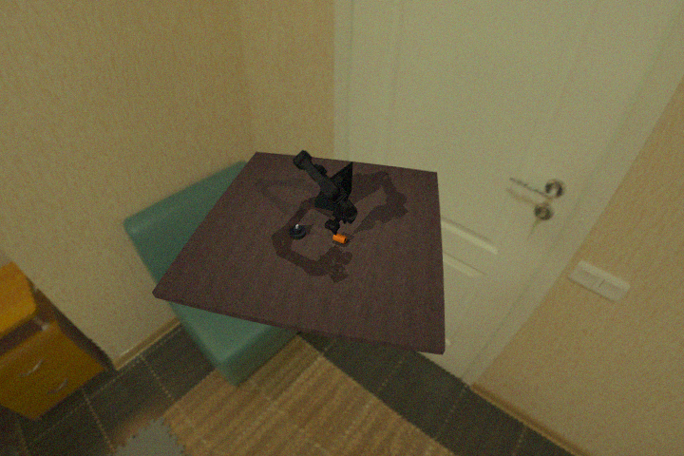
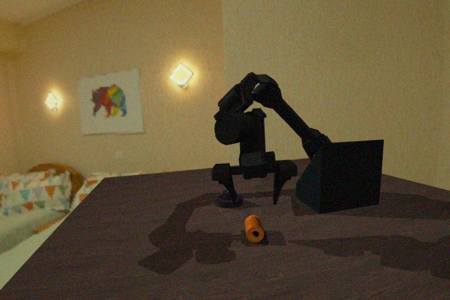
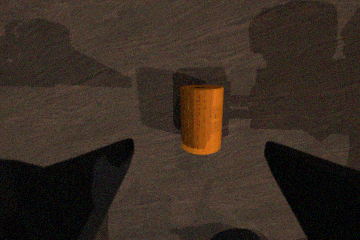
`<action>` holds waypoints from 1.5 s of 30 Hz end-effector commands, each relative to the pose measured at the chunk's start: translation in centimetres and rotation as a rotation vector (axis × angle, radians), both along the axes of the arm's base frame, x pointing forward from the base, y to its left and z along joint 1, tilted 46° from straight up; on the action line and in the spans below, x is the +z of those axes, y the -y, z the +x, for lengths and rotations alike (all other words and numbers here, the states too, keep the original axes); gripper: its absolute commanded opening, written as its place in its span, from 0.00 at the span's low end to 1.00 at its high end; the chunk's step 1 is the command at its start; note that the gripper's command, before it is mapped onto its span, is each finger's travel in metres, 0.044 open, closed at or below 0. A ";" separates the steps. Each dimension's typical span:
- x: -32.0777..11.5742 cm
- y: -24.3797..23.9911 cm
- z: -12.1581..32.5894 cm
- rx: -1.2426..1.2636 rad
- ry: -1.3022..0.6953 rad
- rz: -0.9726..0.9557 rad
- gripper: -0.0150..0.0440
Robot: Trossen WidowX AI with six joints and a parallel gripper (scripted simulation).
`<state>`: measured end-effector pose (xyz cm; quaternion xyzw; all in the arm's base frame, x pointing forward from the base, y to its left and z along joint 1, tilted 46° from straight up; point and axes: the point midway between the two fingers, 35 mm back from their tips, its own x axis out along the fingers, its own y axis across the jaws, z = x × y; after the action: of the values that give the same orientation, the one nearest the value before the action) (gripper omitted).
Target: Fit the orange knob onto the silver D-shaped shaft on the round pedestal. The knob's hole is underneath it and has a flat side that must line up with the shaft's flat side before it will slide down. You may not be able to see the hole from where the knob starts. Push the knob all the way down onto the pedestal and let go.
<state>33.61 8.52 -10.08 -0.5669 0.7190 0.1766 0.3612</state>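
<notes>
Black gripper point(image 1: 332, 230) point(image 2: 254, 203) point(image 3: 198, 146), fingers spread and empty, points down near the orange knob point(image 1: 339, 238) point(image 2: 254, 229) point(image 3: 202, 120). In the wrist view the knob lies on its side just ahead of the gap, its long axis running away between the fingertips, so closing should pinch its flanks. The exterior view alone shows the holed end; the pedestal point(image 1: 297, 232) point(image 2: 229, 200) stands off to one side, its shaft visible from above.

Yellowish papered walls point(image 1: 138, 80) point(image 2: 332, 70), two glowing lamps point(image 2: 181, 75) (diamond-shaped, one) — pale door point(image 1: 434, 80), green padded seat point(image 1: 186, 209), dark-tiled floor point(image 1: 364, 365)
</notes>
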 end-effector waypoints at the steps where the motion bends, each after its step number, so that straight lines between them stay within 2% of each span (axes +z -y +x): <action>1: 0.0 -0.3 0.4 0.036 -0.006 -0.014 1.00; 43: -5.0 4.7 -0.2 0.036 -0.006 -0.018 1.00; 45: -5.0 4.7 -0.2 0.036 -0.006 -0.018 0.91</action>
<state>33.59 4.16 -14.83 -0.5810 0.7106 0.1777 0.3549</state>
